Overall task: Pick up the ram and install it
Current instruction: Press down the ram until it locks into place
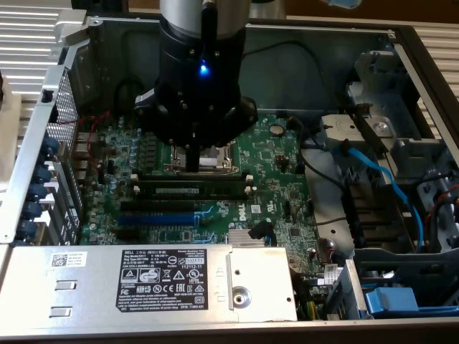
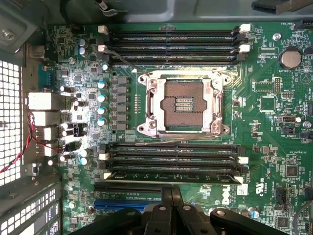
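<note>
An open grey metal computer case (image 1: 401, 50) is seen lying on its side, with ribbed pale surfaces visible beyond its walls at both edges of the exterior view. Most of its floor is taken up by a large green motherboard (image 1: 276, 161), and a silver power-supply box with a black-and-white label (image 1: 161, 283) is set along the near edge. Blue cables (image 1: 380, 179) are draped over the drive bay at the exterior view's right. Above the board a thick black robot wrist with a small blue light (image 1: 204, 68) is held, its black gripper (image 1: 195, 159) lowered over the square metal processor socket (image 2: 184, 104). The two fingers (image 2: 164, 205) are pressed together, clenched, with nothing seen between them. Banks of long black memory slots (image 2: 171, 40) are laid on either side of the socket. The ram (image 1: 193, 190), a long narrow green stick with a white label strip, is found lying in the slot bank on the near side of the socket, just beside the gripper and apart from its fingertips; whether it is fully latched cannot be told. A blue expansion slot (image 1: 158, 217) is placed just past it, beside a small silver finned heatsink (image 1: 249, 237).
</note>
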Available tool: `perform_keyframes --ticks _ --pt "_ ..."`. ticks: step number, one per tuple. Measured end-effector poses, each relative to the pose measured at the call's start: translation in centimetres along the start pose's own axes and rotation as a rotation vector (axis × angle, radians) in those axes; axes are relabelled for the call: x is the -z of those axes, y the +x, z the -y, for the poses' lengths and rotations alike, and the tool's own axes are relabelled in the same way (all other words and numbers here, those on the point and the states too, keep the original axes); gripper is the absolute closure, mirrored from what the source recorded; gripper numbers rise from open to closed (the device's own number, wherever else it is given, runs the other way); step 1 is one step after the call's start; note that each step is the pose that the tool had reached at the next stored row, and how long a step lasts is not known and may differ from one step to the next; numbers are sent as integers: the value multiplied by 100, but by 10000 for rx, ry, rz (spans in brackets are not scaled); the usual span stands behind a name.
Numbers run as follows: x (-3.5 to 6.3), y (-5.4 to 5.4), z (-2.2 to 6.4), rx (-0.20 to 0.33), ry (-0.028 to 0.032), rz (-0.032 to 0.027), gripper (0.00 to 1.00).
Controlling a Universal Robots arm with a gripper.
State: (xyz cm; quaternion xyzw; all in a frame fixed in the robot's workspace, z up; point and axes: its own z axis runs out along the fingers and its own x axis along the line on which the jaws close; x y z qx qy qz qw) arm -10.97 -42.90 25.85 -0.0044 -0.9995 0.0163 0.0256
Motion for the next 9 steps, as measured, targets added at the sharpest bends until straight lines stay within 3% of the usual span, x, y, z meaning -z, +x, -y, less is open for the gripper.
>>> perform_keyframes --ticks 9 --pt "4 -13 -1 -31 -2 -2 90"
